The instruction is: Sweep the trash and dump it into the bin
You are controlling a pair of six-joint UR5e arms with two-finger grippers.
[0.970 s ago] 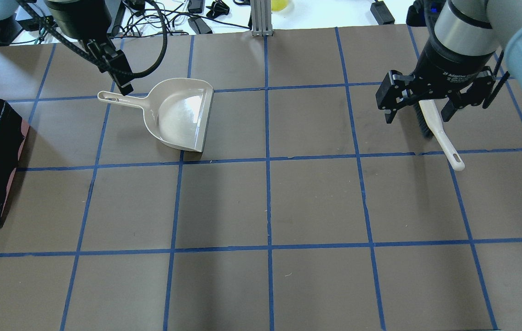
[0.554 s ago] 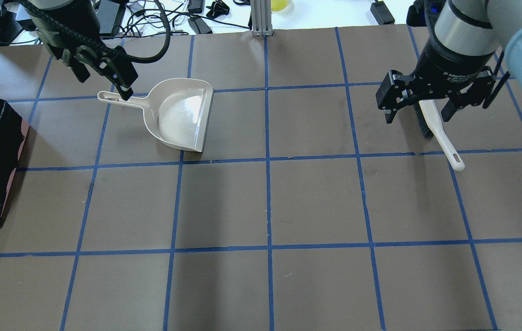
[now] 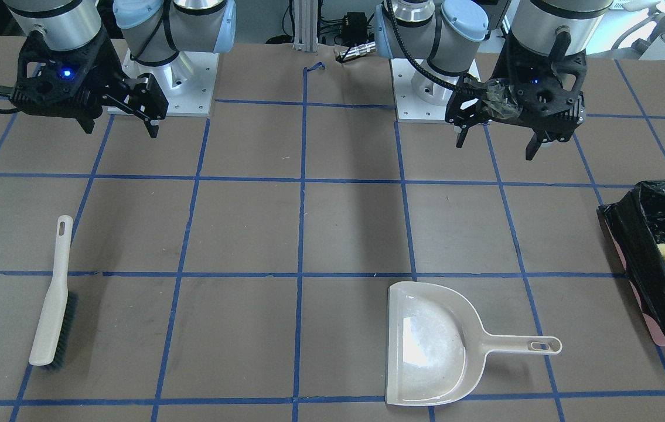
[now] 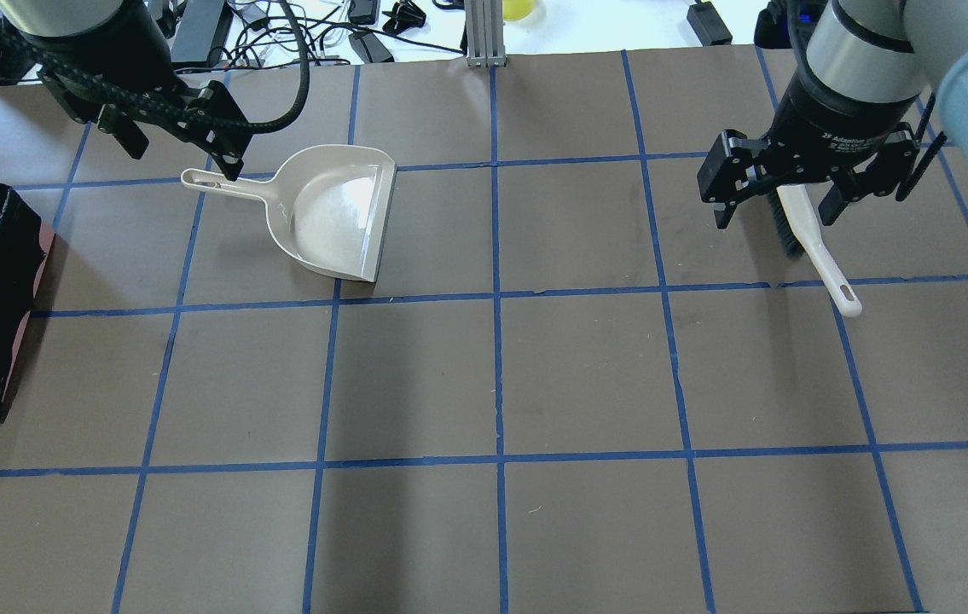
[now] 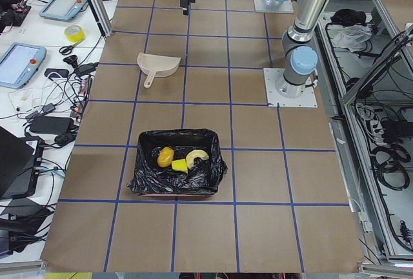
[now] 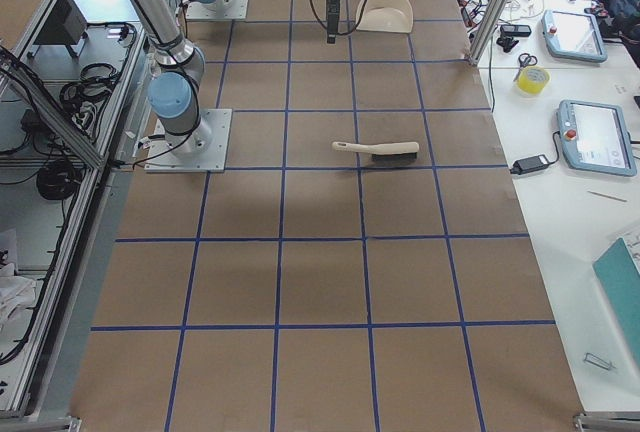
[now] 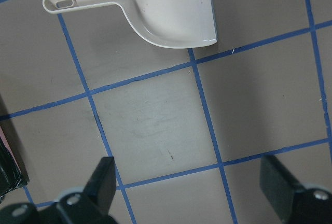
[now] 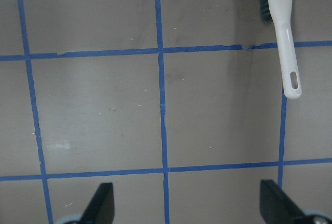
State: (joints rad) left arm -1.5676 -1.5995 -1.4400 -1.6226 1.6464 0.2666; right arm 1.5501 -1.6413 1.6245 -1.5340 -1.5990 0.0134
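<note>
1. Three trash pieces, it seems, though small in this view: crescent slice (image 5: 197,156), potato lump (image 5: 166,157), sponge wedge (image 5: 182,166).
2. One bin (image 5: 177,135), far left.
3. One dustpan (image 4: 334,213).
4. One brush (image 3: 51,305), on the right.
5. Two grippers: left gripper (image 3: 496,146), right gripper (image 4: 775,220).

Taking in a grey-brown bench (image 4: 586,375) under even overhead light, ruled into squares by blue tape lines (image 4: 498,375) and crossed by soft shadows (image 3: 361,223). Passing an aluminium post (image 4: 481,34) standing at one long edge. Finding, beyond that edge, a white side table (image 5: 32,33) carrying loose black cables (image 5: 55,108), two tablet-like handsets (image 5: 19,64) and a yellow tape roll (image 5: 73,33). Meeting, along the opposite edge, black cable bundles (image 5: 387,156) hanging inside a metal frame (image 5: 374,69).
</note>
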